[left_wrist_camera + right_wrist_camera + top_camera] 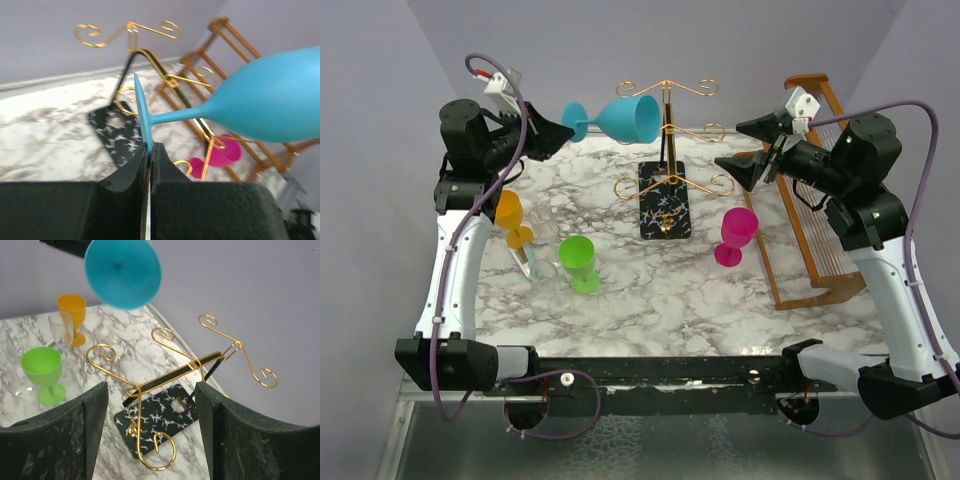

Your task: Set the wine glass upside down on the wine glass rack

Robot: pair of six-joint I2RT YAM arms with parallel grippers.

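Inspection, present state.

1. The left gripper (558,130) has its fingers clamped tight on the rim of the foot of the blue wine glass (628,117). The glass is in the air on its side, with the stem level and the bowl mouth facing the right arm. It sits just left of the upper scrolls of the wine glass rack (665,195).
2. Judgement: a grip on the foot leaves stem and bowl free, so the stem can pass between the scroll arms with the bowl hanging below. The glass is not yet inverted and not yet on the rack.
3. The right gripper (745,148) has its fingers wide and holds nothing. It stands to the right of the rack, apart from it, and I judge it is out of the glass's way.
4. The rack stands upright at mid-worktop (650,290) on its black speckled base. An orange glass (510,215), a clear glass (535,262) and a green glass (580,262) are grouped at left. A magenta glass (735,235) stands at right, near the wooden slatted rack (820,200).
5. Markings: I find no brand, label or writing legible in any view.
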